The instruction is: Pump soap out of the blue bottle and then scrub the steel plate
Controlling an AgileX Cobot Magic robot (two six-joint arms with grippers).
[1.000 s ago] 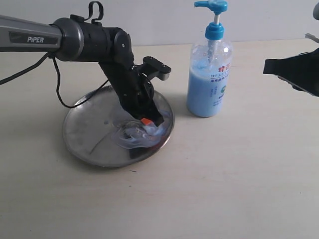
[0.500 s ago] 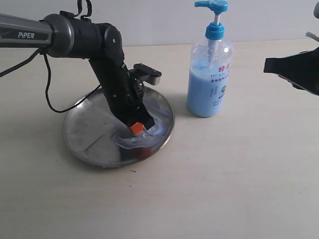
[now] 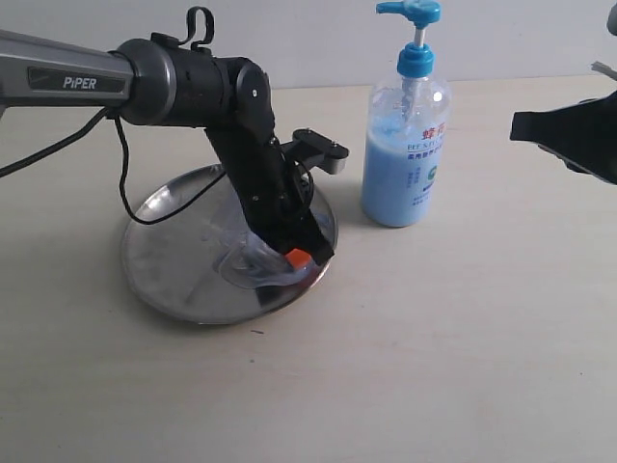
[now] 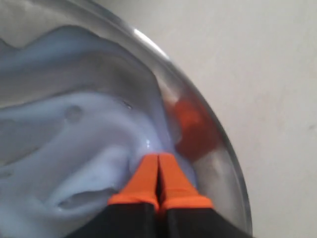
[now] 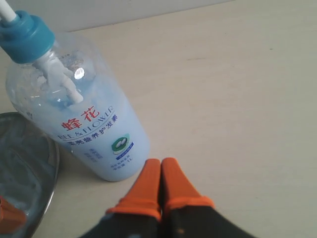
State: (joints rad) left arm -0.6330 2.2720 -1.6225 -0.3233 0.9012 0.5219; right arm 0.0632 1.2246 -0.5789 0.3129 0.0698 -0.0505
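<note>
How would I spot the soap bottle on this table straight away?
On the pale tabletop, find the round steel plate under the black arm. Just right of it stands the blue bottle: the only tall upright thing, clear with pale blue liquid, a bright blue pump head and a red-lettered label.

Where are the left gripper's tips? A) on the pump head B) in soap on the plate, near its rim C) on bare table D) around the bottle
B: the shut left gripper sits in the soap by the rim of the plate.
</note>
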